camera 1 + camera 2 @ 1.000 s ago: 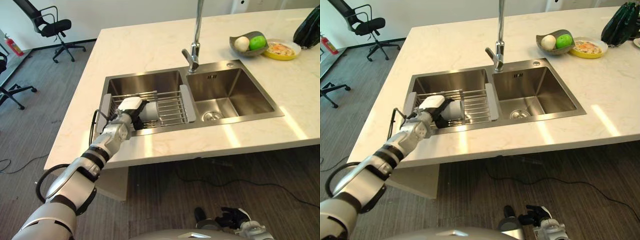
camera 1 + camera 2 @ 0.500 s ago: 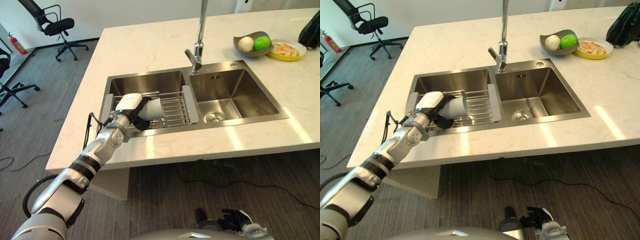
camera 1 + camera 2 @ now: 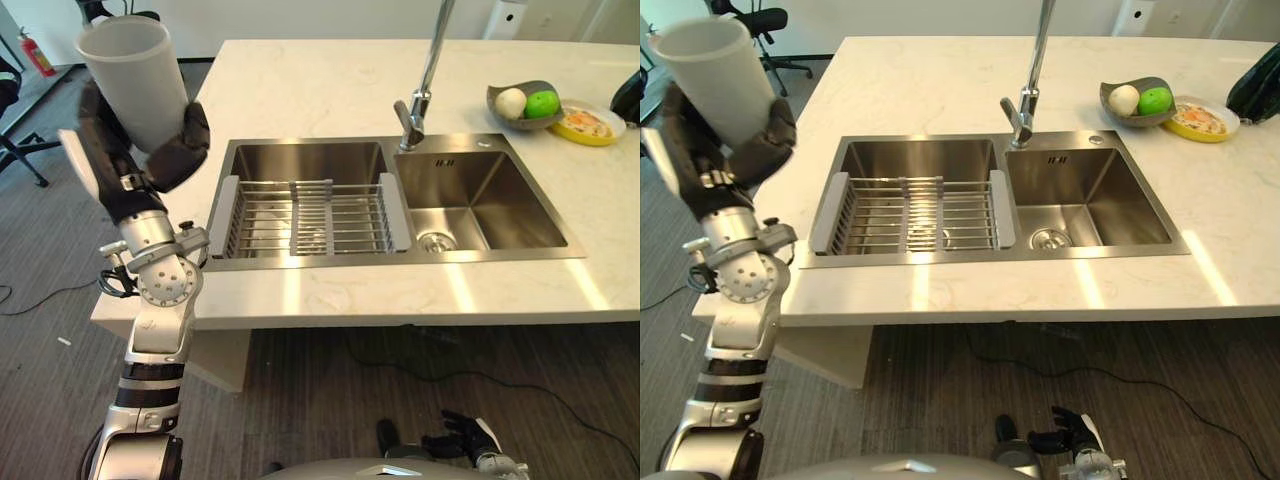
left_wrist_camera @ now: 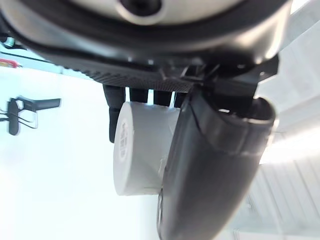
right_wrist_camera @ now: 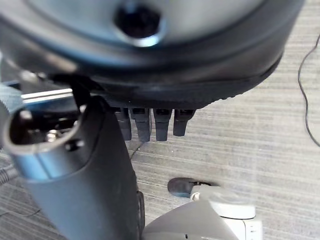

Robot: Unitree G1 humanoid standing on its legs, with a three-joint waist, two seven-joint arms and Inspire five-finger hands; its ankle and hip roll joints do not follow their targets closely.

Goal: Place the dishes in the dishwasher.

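Left hand [image 3: 150,150] lifted from rack [image 3: 310,215], fingers clamped on upright cup [image 3: 135,80].

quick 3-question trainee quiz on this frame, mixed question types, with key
1. True or false: the left hand grips the white cup.
2. Where is the cup? A) on the wire rack B) raised in the air, to the left of the sink C) beside the fruit bowl
3. Fill in: the cup's opening faces ___.

Key:
1. True. The fingers curl round it.
2. B
3. up
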